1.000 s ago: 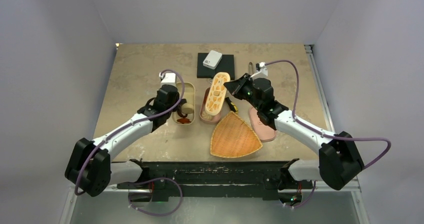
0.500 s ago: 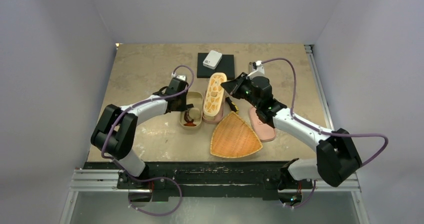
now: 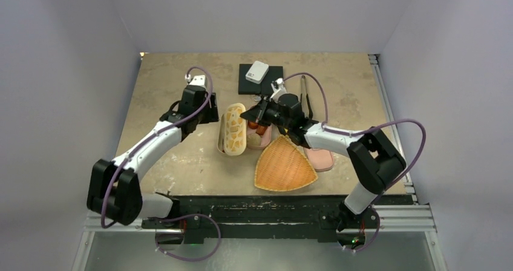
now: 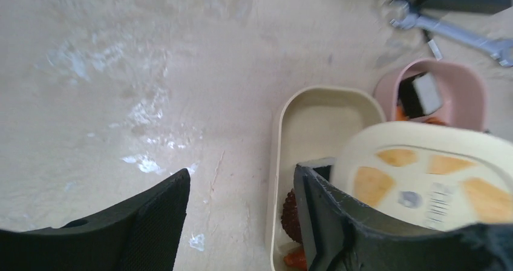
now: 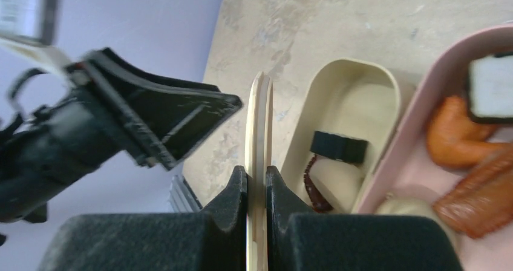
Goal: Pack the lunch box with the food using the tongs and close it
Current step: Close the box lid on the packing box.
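- Cream lunch box (image 4: 320, 117): patterned lid (image 4: 423, 180) hangs over its near part, askew and not seated; the far end is uncovered.
- Inside the cream box: a dark red food piece (image 4: 291, 207) and a small black item (image 5: 339, 146).
- Right gripper (image 5: 256, 174): pinched narrow on the lid's edge, holding it above the cream box.
- Left gripper (image 4: 242, 180): fingers spread wide and empty, just beside the cream box on the side away from the pink box.
- Pink lunch box (image 4: 469, 80): touching or just beside the cream box. It is uncovered and holds a black-and-white piece (image 4: 421, 94) and an orange sausage (image 5: 454, 135).
- Neither gripper holds the tongs.
- Silver wrench (image 4: 447, 32): beyond the pink box.
- Step, as judged: closing the cream box.
- Next move calls for squaring the lid to the rim, lowering it flat, then releasing; the free left gripper could steady the box.
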Motion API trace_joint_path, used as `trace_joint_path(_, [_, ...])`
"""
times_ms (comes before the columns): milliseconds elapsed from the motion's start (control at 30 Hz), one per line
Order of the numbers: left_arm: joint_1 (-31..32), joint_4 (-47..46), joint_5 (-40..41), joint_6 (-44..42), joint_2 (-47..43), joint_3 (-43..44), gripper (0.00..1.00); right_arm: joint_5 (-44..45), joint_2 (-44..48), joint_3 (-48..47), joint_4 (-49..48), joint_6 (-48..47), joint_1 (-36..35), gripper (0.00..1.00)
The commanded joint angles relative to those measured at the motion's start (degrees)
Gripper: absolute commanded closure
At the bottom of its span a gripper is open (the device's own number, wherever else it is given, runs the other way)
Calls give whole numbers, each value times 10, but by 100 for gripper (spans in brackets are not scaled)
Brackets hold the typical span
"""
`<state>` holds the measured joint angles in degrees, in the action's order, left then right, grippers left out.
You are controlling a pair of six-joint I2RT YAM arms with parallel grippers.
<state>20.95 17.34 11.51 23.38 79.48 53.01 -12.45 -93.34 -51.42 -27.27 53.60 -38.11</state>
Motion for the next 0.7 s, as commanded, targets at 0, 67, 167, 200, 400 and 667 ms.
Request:
trace_joint_path(0, [-2,-18,21,-24,-61,-5,37,-43,-31,-38,-88,45,-5,100])
trace_joint_path(67, [-2,-18,10,-29,-69,-3,35,-44,-45,-43,-95,58,-7,100])
trace_joint_path(167, [-3,-24,-23,-32,-70,-3,35,-33,-63,-44,-107,75,-9,100])
trace_joint_path(200, [-3,-27,-34,-33,-67,-3,35,-29,-70,-44,-110,81,-9,100])
trace_joint_path(400, [-4,-21,-73,-38,-43,4,34,-19,-103,-53,-129,111,-8,100])
trace_joint_path(667, [-4,-17,-87,-36,-33,9,39,-1,-122,-52,-126,130,-9,100])
